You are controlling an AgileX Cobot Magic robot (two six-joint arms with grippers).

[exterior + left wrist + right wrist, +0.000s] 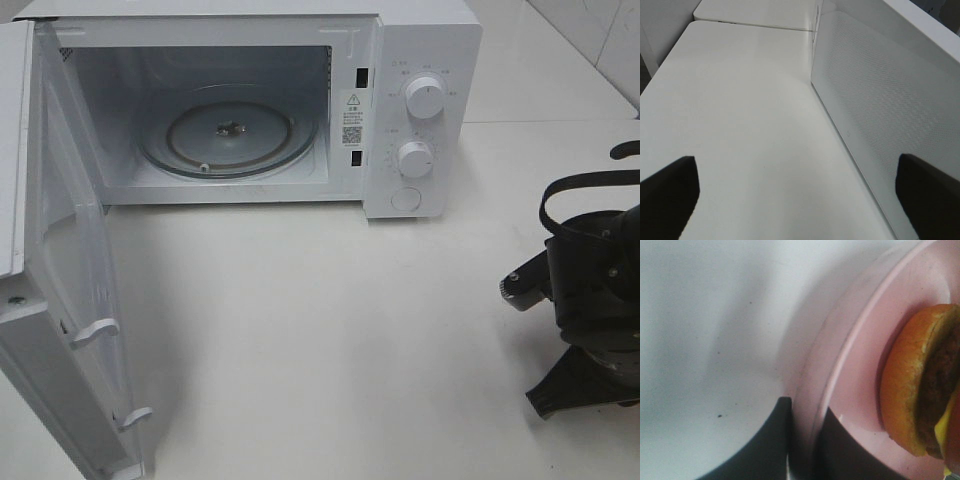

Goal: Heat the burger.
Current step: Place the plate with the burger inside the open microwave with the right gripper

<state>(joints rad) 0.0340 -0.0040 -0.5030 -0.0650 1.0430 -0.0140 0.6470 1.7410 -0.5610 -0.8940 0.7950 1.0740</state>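
The burger (920,385), with a golden-brown bun, a dark patty and a bit of yellow cheese, lies on a pink plate (860,355) in the right wrist view. My right gripper (807,412) is shut on the plate's rim, one dark finger (775,440) under it and the other over it. In the exterior high view only the right arm (590,290) shows at the right edge; burger and plate are out of that view. My left gripper (796,165) stands wide open and empty beside the microwave door (875,100).
The white microwave (420,60) stands at the back with its door (60,300) swung fully open to the left. Its glass turntable (230,130) is bare. Two knobs (424,98) sit on its right panel. White tabletop (320,330) lies in front.
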